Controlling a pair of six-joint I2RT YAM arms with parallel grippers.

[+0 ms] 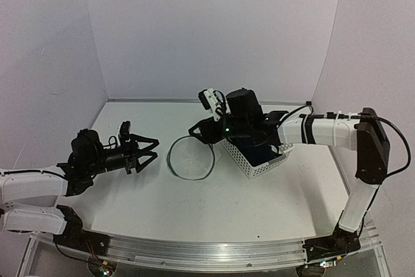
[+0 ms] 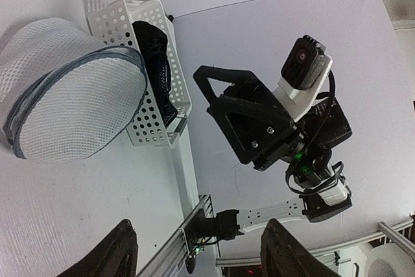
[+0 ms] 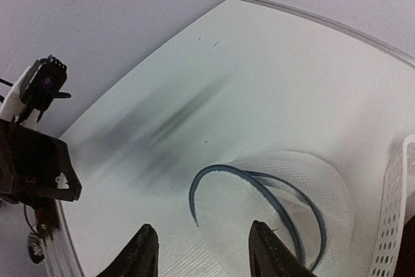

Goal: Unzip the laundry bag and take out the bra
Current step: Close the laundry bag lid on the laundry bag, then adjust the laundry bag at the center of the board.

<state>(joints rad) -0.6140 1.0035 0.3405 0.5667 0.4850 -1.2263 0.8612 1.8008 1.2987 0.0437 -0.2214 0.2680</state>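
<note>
Right arm point(image 1: 318, 129) low across basket point(image 1: 249, 167), fingers point(image 3: 146, 254) apart over laundry bag point(image 1: 191, 160)

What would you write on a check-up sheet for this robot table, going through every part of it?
Surface: white table, smooth.
Job's things: laundry bag lies on the table between the arms; bra sits inside the basket.
Clutter: white basket right of the bag; nothing else seen.
Grippers: left fingers apart, empty; right fingers apart, empty, over the bag.
Cables: black cable loops beside the right arm.
Surroundings: plain pale walls; metal rail at the near edge.
</note>
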